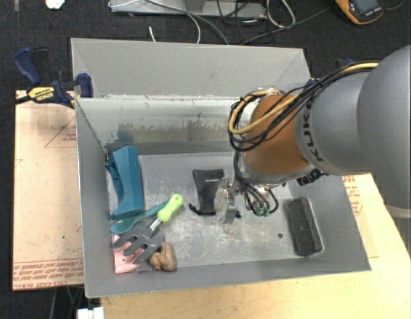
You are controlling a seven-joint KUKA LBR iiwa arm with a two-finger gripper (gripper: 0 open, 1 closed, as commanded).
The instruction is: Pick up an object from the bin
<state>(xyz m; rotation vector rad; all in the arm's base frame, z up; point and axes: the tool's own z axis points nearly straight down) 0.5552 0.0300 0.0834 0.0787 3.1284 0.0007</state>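
Along the left wall of the bin (92, 211): a teal holder (128, 178), long and upright-looking, its length running from the back toward the front. Just in front of it, near the front left corner, a small heap: a teal spoon (124, 225) touching the holder's foot; across it a green-handled tool (159, 218), green grip pointing toward the bin's middle, grey metal prongs toward the corner; under the prongs a pink piece (122, 263); right beside that a brown lump (167, 258), nearest the front edge.

On the middle of the floor, apart from the heap: a black boxy piece (207, 180), with a narrower dark tail reaching toward the front and hooking a little to the left.

Just right of that black piece, low over the floor: the gripper (229, 208), pointing down. Open or closed: not to be told from this angle. Touching the black piece or merely beside it: likewise not to be told. Nothing seen held.

Above the gripper: the orange cover (272, 148) of the wrist, ringed by looped yellow and black cables (244, 121), more thin wires hanging by the gripper. Behind that, the thick grey arm (365, 125), coming in over the right rim.

Near the right wall, well apart from the gripper: a dark grey block (304, 226), long and flat, lying lengthwise from back to front.
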